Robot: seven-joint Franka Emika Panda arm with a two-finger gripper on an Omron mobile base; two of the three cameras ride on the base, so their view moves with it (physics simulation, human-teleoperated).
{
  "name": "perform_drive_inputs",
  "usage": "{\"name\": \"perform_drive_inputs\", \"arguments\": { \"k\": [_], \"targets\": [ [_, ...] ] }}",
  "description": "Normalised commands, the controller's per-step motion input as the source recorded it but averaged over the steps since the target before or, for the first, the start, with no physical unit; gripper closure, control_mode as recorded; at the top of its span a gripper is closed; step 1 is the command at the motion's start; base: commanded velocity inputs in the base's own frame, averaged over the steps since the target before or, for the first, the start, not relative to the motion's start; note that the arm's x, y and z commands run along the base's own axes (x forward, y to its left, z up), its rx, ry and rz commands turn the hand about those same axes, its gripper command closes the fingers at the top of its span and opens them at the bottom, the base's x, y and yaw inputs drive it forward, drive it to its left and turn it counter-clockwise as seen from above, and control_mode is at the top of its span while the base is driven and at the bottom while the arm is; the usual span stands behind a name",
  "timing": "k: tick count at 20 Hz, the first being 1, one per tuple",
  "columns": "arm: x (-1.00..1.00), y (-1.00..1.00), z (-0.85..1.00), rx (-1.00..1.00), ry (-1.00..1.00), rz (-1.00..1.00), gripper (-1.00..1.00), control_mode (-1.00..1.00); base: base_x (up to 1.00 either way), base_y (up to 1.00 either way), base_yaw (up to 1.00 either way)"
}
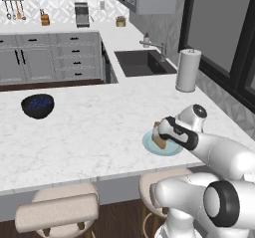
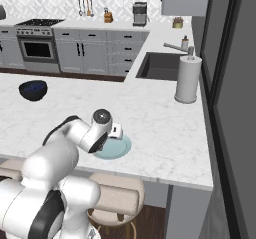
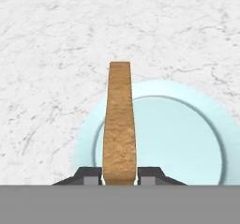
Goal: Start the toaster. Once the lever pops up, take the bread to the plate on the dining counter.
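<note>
The gripper (image 3: 120,175) is clamped on the bread (image 3: 119,124), with one dark finger tip on each flat face of the slice. In the hand view the bread is seen edge-on: a thin, tall strip with a rough, grainy tan-brown surface and a square top end. Directly under the gripper and the slice lies the plate (image 3: 187,138), round and shallow, pale blue-green, smooth, with a wide flat rim around a slightly deeper middle. In the left base view the bread (image 1: 159,136) stands up over the near-left part of the plate (image 1: 172,151); whether its lower edge touches the plate, I cannot tell. The plate rests on the dining counter (image 1: 99,127), a long white slab with faint grey veins like marble, and it is near the edge of the counter that is closest to the robot. Below that edge stand round beige stools (image 1: 62,209) with padded seats. Further from the gripper, well apart to the left on the same counter, sits a dark bowl (image 1: 38,105), round and deep. Beyond the gripper to the right stands a white paper towel roll (image 1: 188,70), an upright cylinder, and behind it a dark rectangular sink (image 1: 144,62) is set in the worktop.
</note>
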Motion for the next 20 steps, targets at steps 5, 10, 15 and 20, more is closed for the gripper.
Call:
{"name": "perform_drive_inputs", "arguments": {
  "k": [5,10,15,20],
  "targets": [
    [0.11,0.05,-0.15,0.0,0.0,0.0,1.0,-1.0,0.0,0.0,0.0],
    [0.0,0.0,-0.19,0.0,0.0,0.0,-1.0,-1.0,0.0,0.0,0.0],
    [-0.01,0.0,-0.19,0.0,0.0,0.0,-1.0,-1.0,0.0,0.0,0.0],
    [-0.09,-0.03,-0.05,0.0,0.0,0.0,-1.0,-1.0,0.0,0.0,0.0]
  ]
}}
